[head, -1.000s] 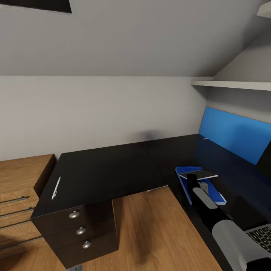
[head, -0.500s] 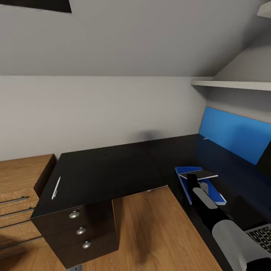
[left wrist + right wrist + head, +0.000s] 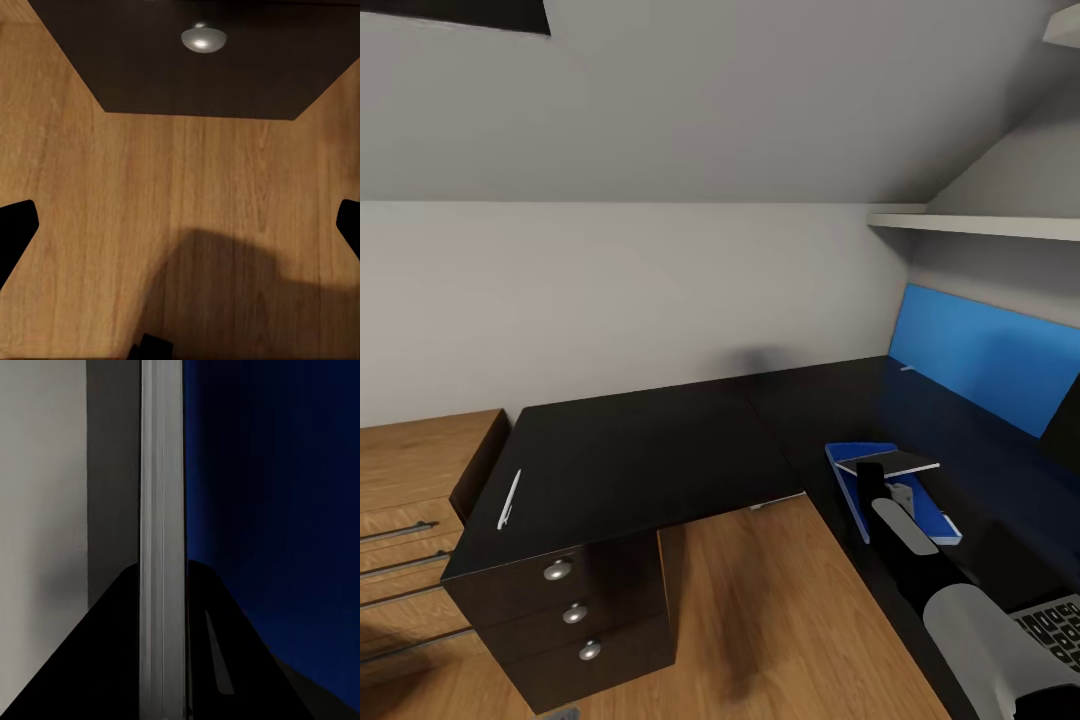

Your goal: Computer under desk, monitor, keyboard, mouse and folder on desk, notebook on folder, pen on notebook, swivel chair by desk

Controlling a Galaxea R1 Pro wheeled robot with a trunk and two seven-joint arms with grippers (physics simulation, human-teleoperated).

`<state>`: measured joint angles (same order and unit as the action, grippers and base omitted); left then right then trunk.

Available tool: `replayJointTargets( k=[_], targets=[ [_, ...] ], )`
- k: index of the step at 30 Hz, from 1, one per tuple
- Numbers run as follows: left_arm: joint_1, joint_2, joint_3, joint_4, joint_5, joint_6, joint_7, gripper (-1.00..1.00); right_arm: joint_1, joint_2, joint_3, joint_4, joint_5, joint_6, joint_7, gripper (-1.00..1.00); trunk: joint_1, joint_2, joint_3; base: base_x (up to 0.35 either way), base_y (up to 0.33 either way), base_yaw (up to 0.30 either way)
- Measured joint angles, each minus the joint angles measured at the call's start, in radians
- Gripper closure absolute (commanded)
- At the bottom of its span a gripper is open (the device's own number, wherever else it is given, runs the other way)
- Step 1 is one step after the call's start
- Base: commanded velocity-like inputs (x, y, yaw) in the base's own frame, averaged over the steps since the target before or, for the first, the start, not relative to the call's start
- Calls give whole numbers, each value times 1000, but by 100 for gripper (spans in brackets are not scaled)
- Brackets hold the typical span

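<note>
The black-topped desk (image 3: 640, 450) runs in an L from the drawer unit to the right wall. On its right wing lies the bright blue folder (image 3: 847, 478). My right gripper (image 3: 880, 472) is shut on the thin grey notebook (image 3: 896, 463), which it holds tilted just over the folder. In the right wrist view the notebook (image 3: 161, 540) shows edge-on between the fingers. A white pen (image 3: 508, 500) lies near the desk's left edge. The keyboard (image 3: 1060, 630) shows at the lower right. My left gripper (image 3: 180, 232) hangs open over the wooden floor.
The black drawer unit (image 3: 575, 610) with round silver knobs stands under the desk's left end. Light-wood cabinets (image 3: 410, 500) lie to its left. A blue panel (image 3: 990, 365) leans on the right wall under a white shelf (image 3: 980, 225). A knob (image 3: 201, 39) faces the left wrist.
</note>
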<state>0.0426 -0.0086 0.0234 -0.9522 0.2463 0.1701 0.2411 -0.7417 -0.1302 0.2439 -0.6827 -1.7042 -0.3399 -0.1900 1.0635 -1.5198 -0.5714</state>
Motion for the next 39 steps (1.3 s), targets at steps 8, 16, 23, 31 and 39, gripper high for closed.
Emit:
replayJointTargets(
  k=[8,16,23,31,39],
  targets=[
    [0,0,0,1,-1,0,0,-100,0,0,0,0,0,0,0,-100,0,0,0,0,0,0],
    [0,1,0,2,-1,0,0,-100,0,0,0,0,1,0,3,-100,0,0,0,0,0,0],
    [0,1,0,1,-1,0,0,-100,0,0,0,-1,0,0,2,-100,0,0,0,0,0,0],
    [0,1,0,1,-1,0,0,-100,0,-1,0,-1,0,0,2,-100,0,0,0,0,0,0],
    [0,1,0,2,-1,0,0,-100,0,-1,0,-1,0,0,2,-100,0,0,0,-38,0,0]
  ],
)
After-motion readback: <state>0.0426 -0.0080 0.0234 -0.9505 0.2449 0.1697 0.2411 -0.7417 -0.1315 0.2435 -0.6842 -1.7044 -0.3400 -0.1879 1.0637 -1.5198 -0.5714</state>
